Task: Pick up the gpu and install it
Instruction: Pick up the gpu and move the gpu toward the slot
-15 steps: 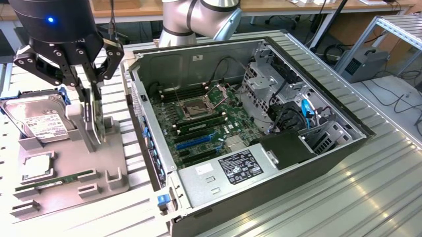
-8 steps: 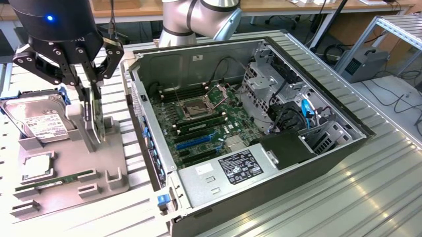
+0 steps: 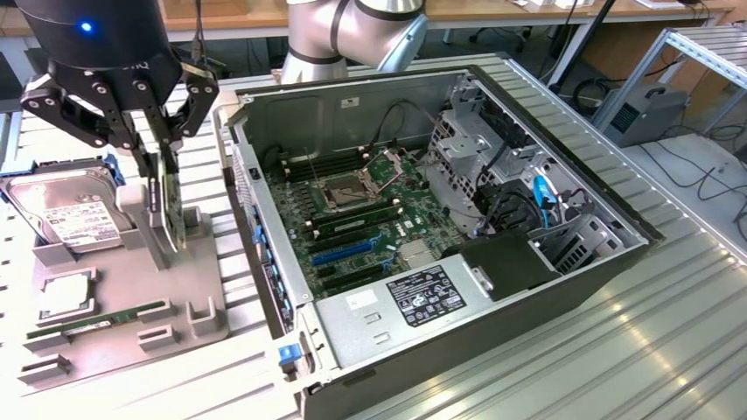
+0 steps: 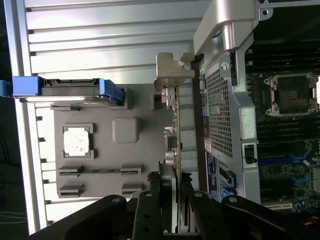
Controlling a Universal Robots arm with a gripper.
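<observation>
The gpu [image 3: 175, 226] is a thin dark card standing on edge over the grey holder tray [image 3: 198, 289] at the exterior view's left, just outside the open computer case [image 3: 583, 262]. My gripper [image 3: 161, 203] comes down on it from above, one finger on each side of the card, shut on it. In the wrist view the gpu [image 4: 176, 125] runs edge-on away from my gripper [image 4: 176, 190], and its silvery end bracket [image 4: 172, 70] is at the far end. The fingers [image 4: 167, 187] press its two faces. I cannot tell whether the card's lower edge still touches the tray.
On the tray lie a silver hard drive [image 3: 70, 214] in a blue frame, a CPU [image 3: 65, 297] and a green RAM stick [image 3: 100, 321]. The case holds the motherboard with blue slots [image 3: 345, 254], an empty CPU socket [image 3: 350, 191], cables and a drive cage [image 3: 467, 149].
</observation>
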